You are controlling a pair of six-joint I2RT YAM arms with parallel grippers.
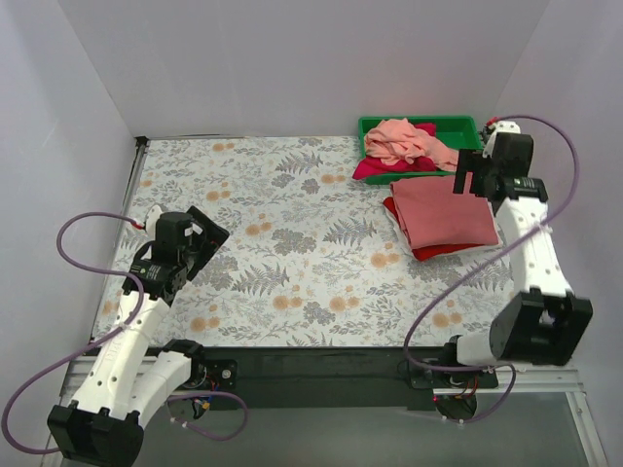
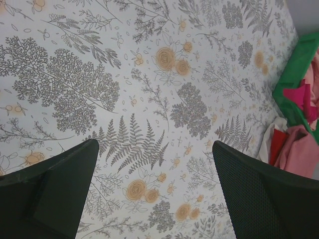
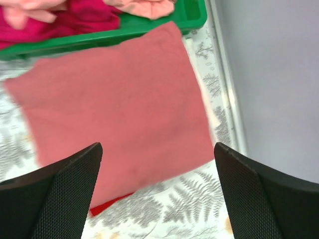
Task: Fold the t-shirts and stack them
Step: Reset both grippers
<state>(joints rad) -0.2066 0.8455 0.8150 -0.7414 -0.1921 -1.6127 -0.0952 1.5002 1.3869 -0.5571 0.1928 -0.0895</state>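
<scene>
Currently I log the dusty rose t-shirt (image 1: 443, 209) (image 3: 119, 99) folded into a flat rectangle just in front of the green bin (image 1: 467, 125), with its far corner reaching the bin's front wall. It tops a stack. A bright red t-shirt (image 1: 428, 251) shows under its near edge, and a white t-shirt (image 1: 394, 219) shows as a sliver at the stack's left edge.

Inside the bin, a salmon pink t-shirt (image 1: 404, 139) lies crumpled on a magenta t-shirt (image 1: 375, 168), which spills over the front rim.

The right gripper (image 1: 467, 183) (image 3: 157, 145) hovers above the stack, just in front of the bin. Its 2 fingers are spread wide with nothing between them.

The left gripper (image 1: 200, 238) (image 2: 154, 144) hangs well apart from the bin, far to its left over the floral table (image 1: 292, 243). Its 2 fingers are likewise spread and hold nothing.
</scene>
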